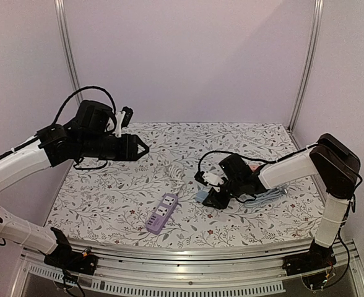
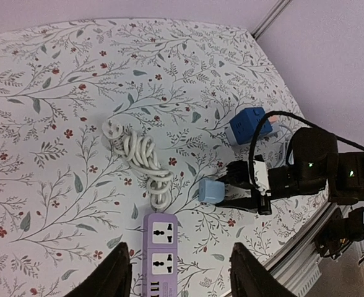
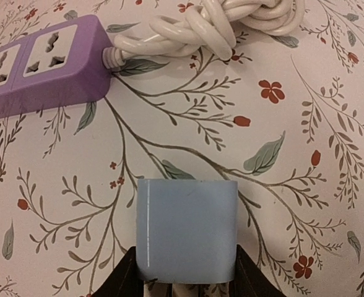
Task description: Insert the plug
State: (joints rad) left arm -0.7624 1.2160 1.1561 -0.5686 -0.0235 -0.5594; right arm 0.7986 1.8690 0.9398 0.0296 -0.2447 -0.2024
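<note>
One pale-blue plug [image 3: 186,229], clamped in the right gripper [image 1: 210,195], points left toward the purple power strip [image 1: 162,212] lying near-left to far-right; the left gripper [image 2: 181,272] hangs open, empty.

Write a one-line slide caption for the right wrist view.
Right pincer holds a pale blue plug short of the purple power strip.

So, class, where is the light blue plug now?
Top view: the light blue plug sits right of centre, in the right end effector, beside the purple power strip.

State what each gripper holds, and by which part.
The right gripper grips the light blue plug by its sides at the near end; left gripper holds nothing.
</note>
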